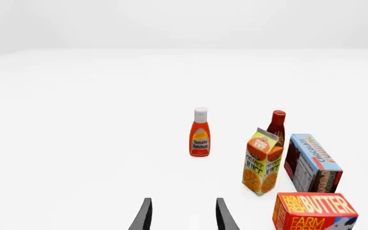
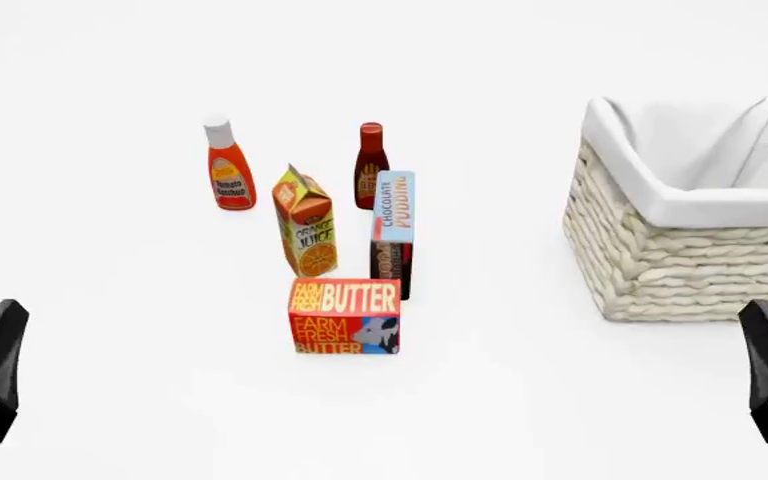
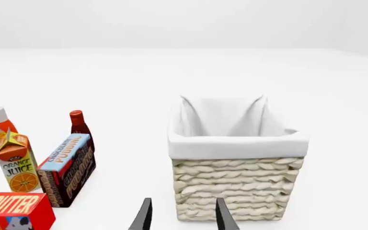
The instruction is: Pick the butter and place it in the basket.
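We see the butter (image 2: 344,317) standing on the desk (image 2: 117,400) near its middle, a little toward the near edge, with its lettered face turned to us. Nothing touches it. Just behind it stand the chocolate pudding box (image 2: 394,233) and the orange juice carton (image 2: 305,221), close together but apart. Farther toward the far edge we find a dark sauce bottle (image 2: 371,165) and, more to the left, the ketchup bottle (image 2: 228,165). The basket (image 2: 684,250) sits well apart on the right side of the desk, its white liner (image 2: 704,205) folded over the rim.

The left gripper (image 1: 182,215) hangs near the near left corner, its fingers spread and holding nothing. The right gripper (image 3: 182,215) is near the near right corner, in front of the basket, also released and holding nothing.
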Controlling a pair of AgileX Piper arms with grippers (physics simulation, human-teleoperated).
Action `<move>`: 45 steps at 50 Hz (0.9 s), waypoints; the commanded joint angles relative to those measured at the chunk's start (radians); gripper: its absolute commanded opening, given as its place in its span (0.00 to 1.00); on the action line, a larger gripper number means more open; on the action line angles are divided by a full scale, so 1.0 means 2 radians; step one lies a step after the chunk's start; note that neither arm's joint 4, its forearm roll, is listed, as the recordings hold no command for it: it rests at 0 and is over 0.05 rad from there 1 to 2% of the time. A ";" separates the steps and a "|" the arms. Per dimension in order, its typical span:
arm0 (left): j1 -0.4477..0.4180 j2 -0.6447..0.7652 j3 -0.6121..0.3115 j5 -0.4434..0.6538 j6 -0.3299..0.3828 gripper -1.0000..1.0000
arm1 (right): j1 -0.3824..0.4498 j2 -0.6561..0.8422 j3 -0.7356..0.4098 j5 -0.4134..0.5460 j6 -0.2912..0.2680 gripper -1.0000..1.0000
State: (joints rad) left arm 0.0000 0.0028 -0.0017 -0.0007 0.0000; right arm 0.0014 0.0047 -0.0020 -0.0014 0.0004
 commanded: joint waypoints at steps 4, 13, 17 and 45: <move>0.000 0.002 -0.001 -0.001 0.000 1.00 | 0.002 0.003 -0.002 0.000 0.001 1.00; 0.000 0.002 -0.001 -0.001 0.000 1.00 | 0.005 -0.002 -0.002 0.004 -0.002 1.00; 0.000 0.002 -0.001 -0.001 0.000 1.00 | 0.016 -0.002 -0.006 0.010 -0.004 1.00; 0.000 0.002 -0.001 -0.001 0.000 1.00 | 0.126 0.165 -0.209 0.126 -0.139 1.00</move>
State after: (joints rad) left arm 0.0000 0.0073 -0.0042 -0.0017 0.0000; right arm 0.1654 0.1701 -0.2546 0.1754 -0.1701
